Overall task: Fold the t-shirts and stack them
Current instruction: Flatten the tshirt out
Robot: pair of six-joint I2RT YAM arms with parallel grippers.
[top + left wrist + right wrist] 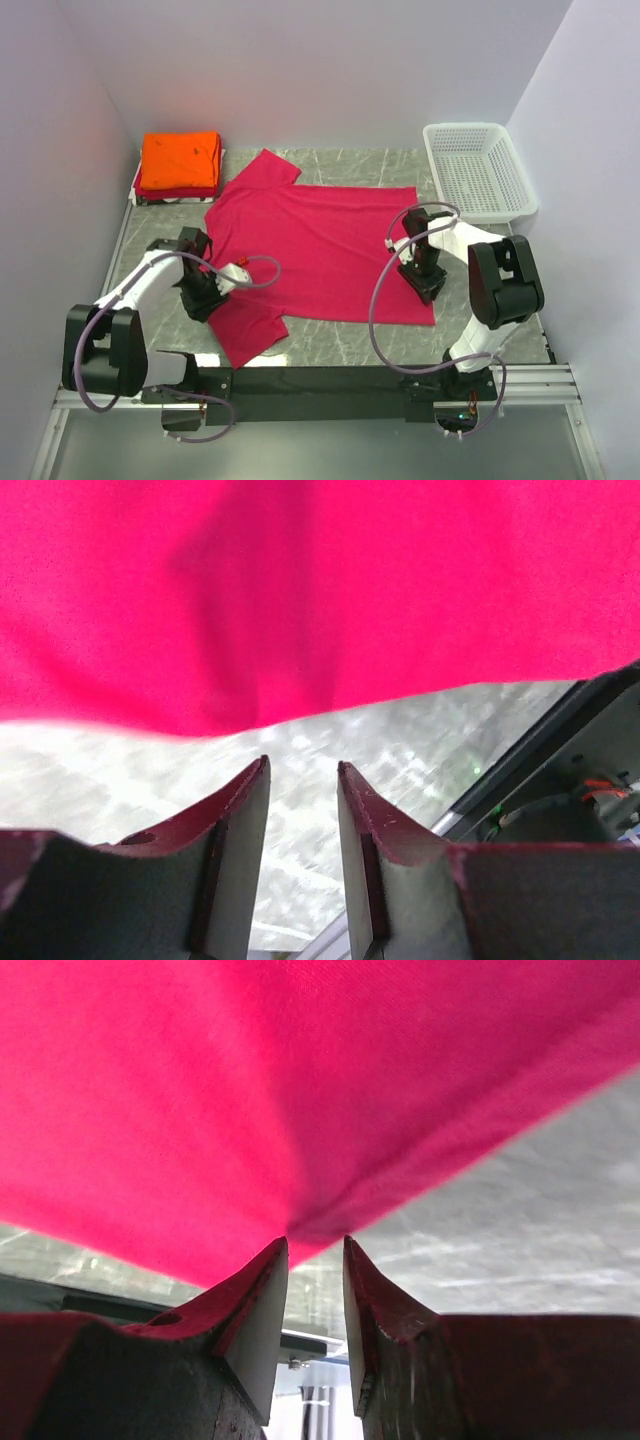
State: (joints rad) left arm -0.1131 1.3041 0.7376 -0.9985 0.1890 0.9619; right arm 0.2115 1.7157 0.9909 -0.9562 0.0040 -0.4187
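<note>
While the crimson-pink t-shirt lies spread between both arms, the left gripper stands parted and empty, with the cloth's edge just beyond its tips. At the right gripper the fabric puckers right against the tips; whether it is pinched cannot be told. A clean fold likely needs both edges taken evenly and carried over together. Grey marbled table lies under the tips, folded orange tees sit well beyond the left gripper, and pale walls close round.
</note>
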